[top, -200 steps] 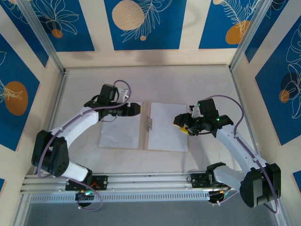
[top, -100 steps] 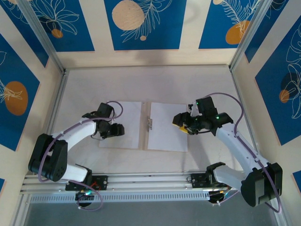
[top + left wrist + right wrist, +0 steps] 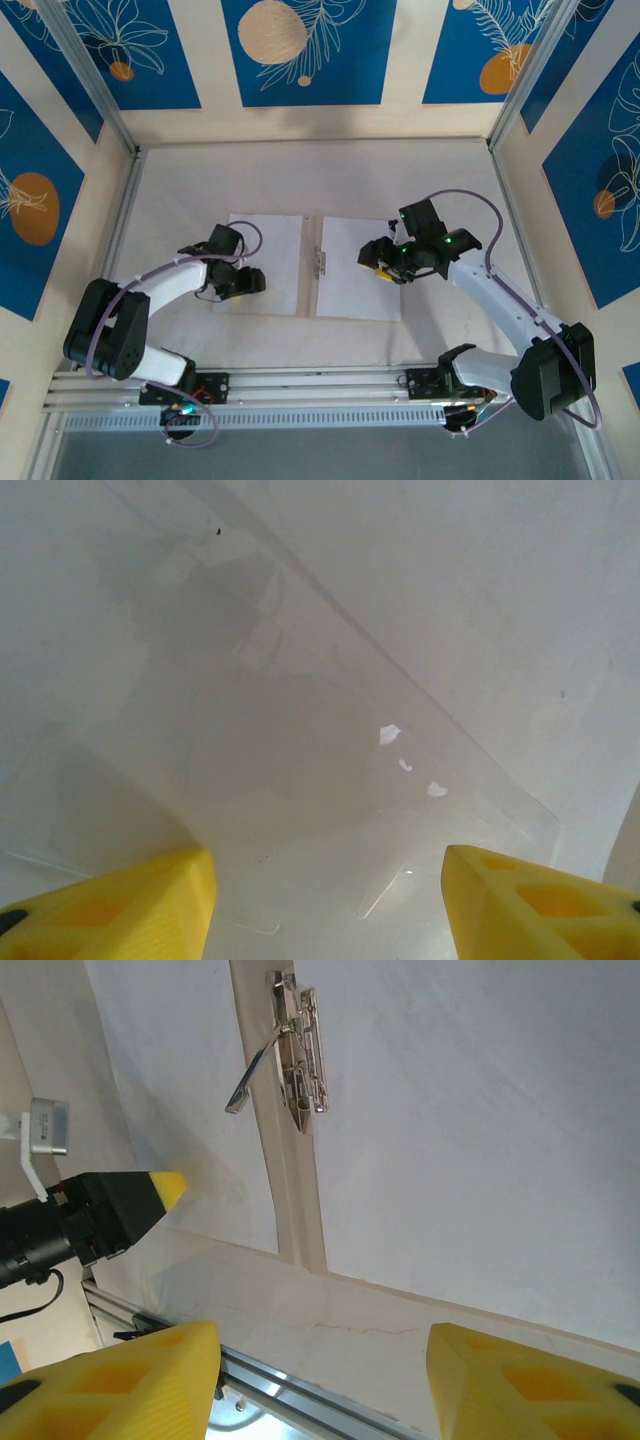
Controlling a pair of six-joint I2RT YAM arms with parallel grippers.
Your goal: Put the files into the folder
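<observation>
Where left pincer (image 3: 256, 283) gapes, files (image 3: 272, 260) beneath (flat)

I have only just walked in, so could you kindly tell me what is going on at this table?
A flat tan card folder lies open on the white table, its white inside facing up and a small metal clip at the spine. The left claw hovers low over the folder's left panel, jaws apart and empty. The right claw hangs over the right panel, also open and holding nothing.
</observation>
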